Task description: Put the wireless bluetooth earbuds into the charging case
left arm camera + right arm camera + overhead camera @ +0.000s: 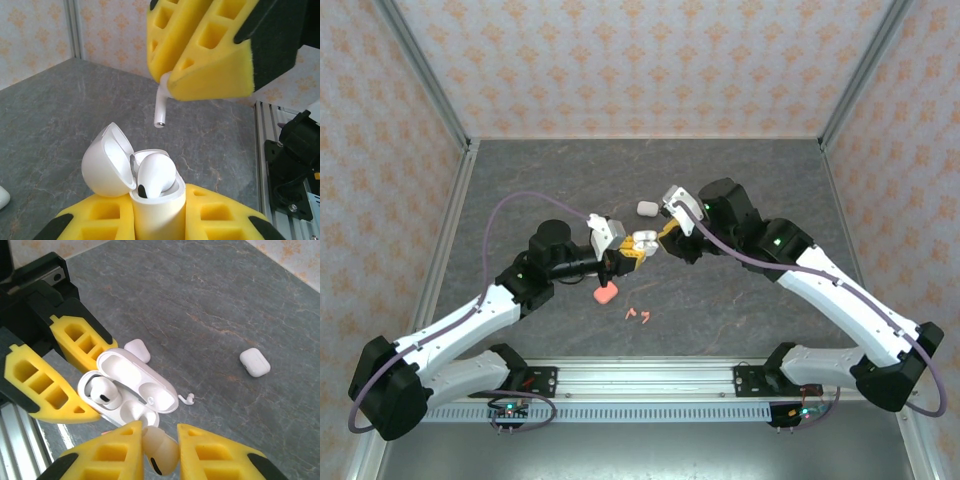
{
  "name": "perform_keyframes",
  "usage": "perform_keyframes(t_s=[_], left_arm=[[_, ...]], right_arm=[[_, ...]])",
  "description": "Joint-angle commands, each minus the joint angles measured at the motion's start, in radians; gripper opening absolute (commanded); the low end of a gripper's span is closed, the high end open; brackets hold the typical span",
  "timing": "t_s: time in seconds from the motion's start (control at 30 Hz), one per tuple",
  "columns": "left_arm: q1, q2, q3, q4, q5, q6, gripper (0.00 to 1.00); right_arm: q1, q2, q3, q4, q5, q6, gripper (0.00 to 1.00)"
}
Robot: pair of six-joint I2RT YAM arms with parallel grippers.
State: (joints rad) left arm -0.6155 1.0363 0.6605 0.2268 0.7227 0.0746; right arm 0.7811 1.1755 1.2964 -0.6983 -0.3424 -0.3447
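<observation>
My left gripper (623,254) is shut on the body of a white charging case (159,212), held upright with its lid (104,162) swung open. One white earbud (156,173) sits in the case's left well (102,392); the well beside it (134,412) is empty. My right gripper (160,434) is shut on another white earbud (162,458). It hangs just above the case, stem (161,109) pointing down and not touching it. From above, both grippers meet at the case (643,242) mid-table.
A salmon-pink case (606,294) and two pink earbuds (640,315) lie on the table below the grippers. One closed white case (255,362) lies farther back and another (137,350) lies under the held case. A loose white earbud (187,399) lies near it.
</observation>
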Motion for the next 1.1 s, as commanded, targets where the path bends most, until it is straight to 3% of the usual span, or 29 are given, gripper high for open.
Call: perform_keyframes(t_s=[0.0,1.07], left_arm=[[-0.003,-0.022,0.035,0.013,0.033,0.014,0.0],[-0.002,-0.003,0.043,0.032,0.043,0.0,0.0]], right_arm=[[0.006,0.025,0.046,-0.027,0.034,-0.045,0.2],[0.007,0.094,0.059,-0.077,-0.078,-0.088,0.19]])
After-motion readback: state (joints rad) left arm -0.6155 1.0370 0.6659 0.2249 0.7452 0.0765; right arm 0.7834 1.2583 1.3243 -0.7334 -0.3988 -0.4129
